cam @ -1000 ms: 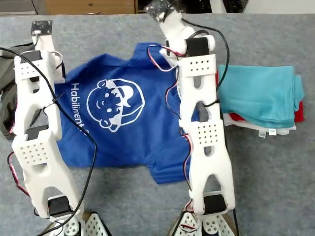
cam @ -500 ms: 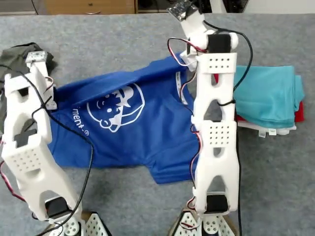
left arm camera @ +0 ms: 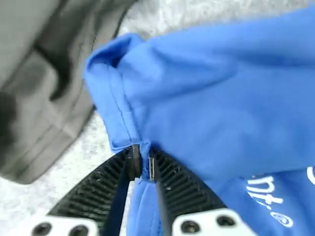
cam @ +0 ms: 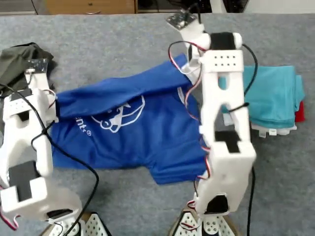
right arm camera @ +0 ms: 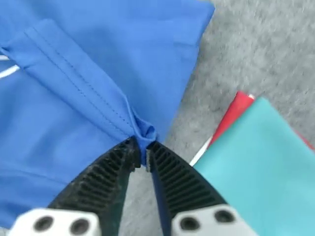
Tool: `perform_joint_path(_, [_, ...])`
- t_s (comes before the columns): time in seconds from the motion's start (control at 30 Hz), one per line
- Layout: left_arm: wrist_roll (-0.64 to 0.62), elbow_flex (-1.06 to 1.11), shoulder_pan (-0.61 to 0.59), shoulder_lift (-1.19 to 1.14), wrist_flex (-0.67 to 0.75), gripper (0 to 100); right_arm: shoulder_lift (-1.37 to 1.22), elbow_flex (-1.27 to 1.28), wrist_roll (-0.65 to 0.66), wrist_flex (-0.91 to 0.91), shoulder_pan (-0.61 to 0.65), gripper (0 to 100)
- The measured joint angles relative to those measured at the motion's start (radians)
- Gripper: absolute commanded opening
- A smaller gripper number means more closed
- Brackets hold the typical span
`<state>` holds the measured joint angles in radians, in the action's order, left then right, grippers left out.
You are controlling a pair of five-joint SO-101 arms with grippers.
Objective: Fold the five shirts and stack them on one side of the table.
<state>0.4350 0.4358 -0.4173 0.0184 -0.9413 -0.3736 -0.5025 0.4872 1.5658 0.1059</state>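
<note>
A blue shirt (cam: pixel 133 132) with a white cartoon print lies across the middle of the grey table, its far edge lifted and folding toward the near side. My left gripper (left arm camera: pixel 141 164) is shut on the blue shirt (left arm camera: pixel 216 108) at its left corner. My right gripper (right arm camera: pixel 141 153) is shut on the blue shirt (right arm camera: pixel 74 83) at its right corner, pinching a bunched hem. In the high view the left gripper (cam: pixel 43 83) is at the shirt's left end and the right gripper (cam: pixel 186 64) at its far right end.
A stack of folded shirts (cam: pixel 275 96), teal on top with red and white below, sits at the table's right side. A dark grey crumpled shirt (cam: pixel 17 59) lies at the far left. Both white arms stretch over the table's near half.
Both grippers have lifted the shirt's far edge and pulled it toward the near side, folding it over the print. The left arm has moved toward the near side and the right arm too, slightly rightward.
</note>
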Motion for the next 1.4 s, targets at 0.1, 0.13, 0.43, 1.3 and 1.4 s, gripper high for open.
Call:
perform_joint_path(0.1, [0.029, 0.0, -0.023, 0.04, -0.009, 2, 0.152, 0.253, 0.006, -0.13, 0.005, 0.2])
perform_joint_path(0.13, [0.037, 0.0, -0.029, 0.051, -0.026, 2, 0.21, 0.344, 0.006, -0.18, 0.0, 0.2])
perform_joint_path(0.43, [0.091, 0.103, -0.064, 0.121, -0.094, 2, 0.683, 1.1, 0.006, -0.486, -0.003, 0.2])
perform_joint_path(1.3, [0.201, 0.499, -0.175, 0.413, -0.025, 2, 1.605, 1.671, 0.292, -0.213, -0.084, 0.2])
perform_joint_path(1.4, [0.201, 0.493, -0.201, 0.413, -0.025, 2, 1.639, 1.671, 0.328, -0.173, -0.084, 0.2])
